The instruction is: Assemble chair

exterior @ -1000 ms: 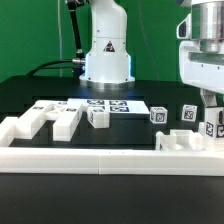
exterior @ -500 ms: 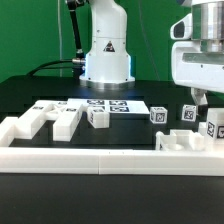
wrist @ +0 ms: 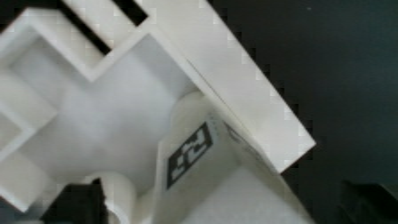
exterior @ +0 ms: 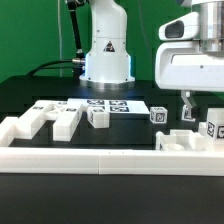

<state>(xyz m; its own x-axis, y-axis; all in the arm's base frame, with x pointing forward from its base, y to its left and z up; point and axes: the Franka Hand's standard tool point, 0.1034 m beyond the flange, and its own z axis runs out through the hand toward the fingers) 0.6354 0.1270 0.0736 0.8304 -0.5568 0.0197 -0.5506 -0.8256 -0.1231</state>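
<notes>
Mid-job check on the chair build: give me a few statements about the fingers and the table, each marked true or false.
1. The fingers grip a chair part. False: they stand apart with nothing between them.
2. The marker board lies in front of the arm's base. True.
3. The chair is fully joined. False: a big part and small tagged blocks lie apart on the table.
4. A low white wall runs across the foreground of the exterior view. True.
</notes>
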